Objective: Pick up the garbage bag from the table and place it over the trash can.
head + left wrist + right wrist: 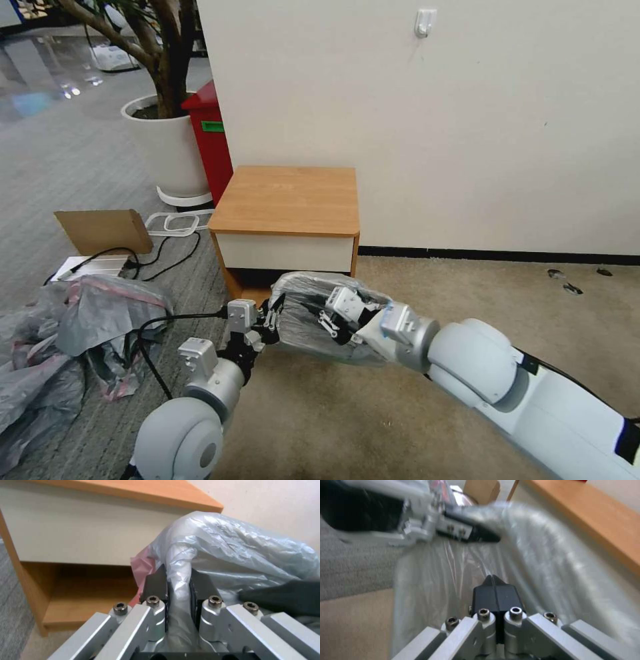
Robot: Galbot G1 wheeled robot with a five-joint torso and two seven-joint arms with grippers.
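- Standing against the wall, the bench point(287, 200) was seen with a bare wooden top, so the pick-up part of the task was judged to be done already.
- Held low in front of the bench's open shelf, the garbage bag point(303, 320) was stretched between both arms, seemingly so that its mouth could be spread before being drawn over a rim.
- A heap of grey-pink bags point(60, 347) was left on the floor to the robot's left, well apart from the held bag; it was taken for spare stock, not the task's thing.
- The left gripper point(272, 320) was clamped on a gathered fold of the bag's film near its pink rim; in the left wrist view the plastic was pinched between the dark pads point(156, 585).
- The right gripper point(328, 325) was reached in from the other side, its jaws pressed fully together in the right wrist view point(495, 591); film was draped all around them, but whether any film was caught between them could not be made out.
- The trash can itself was not made out; it was possibly hidden under the draped film, and how far the bag was seated could not be judged.
- The far gripper in the right wrist view was smeared and unclear.
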